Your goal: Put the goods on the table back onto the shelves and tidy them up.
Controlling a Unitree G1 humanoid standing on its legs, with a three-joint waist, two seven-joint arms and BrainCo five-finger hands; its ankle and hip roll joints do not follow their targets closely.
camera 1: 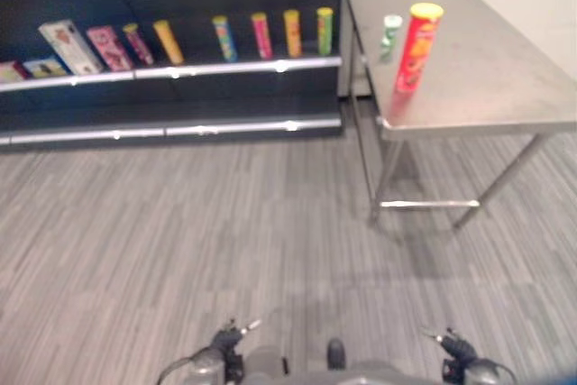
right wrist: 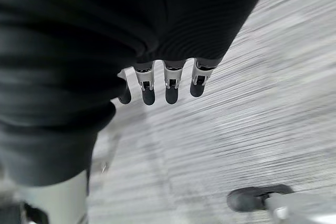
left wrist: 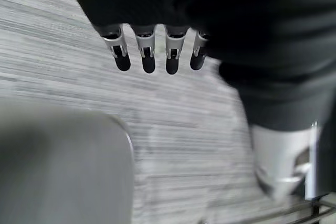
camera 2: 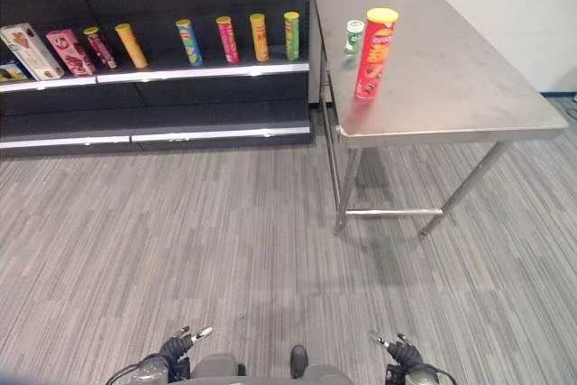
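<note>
On the desk [camera 2: 469, 87], near its left front corner, a tall red can [camera 2: 375, 53] with a yellow lid stands upright, and just behind it, close to the left edge, sits a small green-and-white can [camera 2: 353, 37]. Staying with the eye views: to the left, the dark shelves [camera 2: 180, 123] carry a row of upright tubes [camera 2: 236, 39] in blue, pink, orange and green, a few more leaning ones, and boxes [camera 2: 45, 50] at the far left end. Both arms hang low over the grey striped floor [camera 2: 225, 250], well apart from the desk.

Over to the left wrist view: the left robot hand [left wrist: 147, 51] has its fingers straight and spread apart, nothing in them.

Right wrist view now: the right robot hand [right wrist: 168, 82] matches it, fingers extended, empty, floor beyond.
</note>
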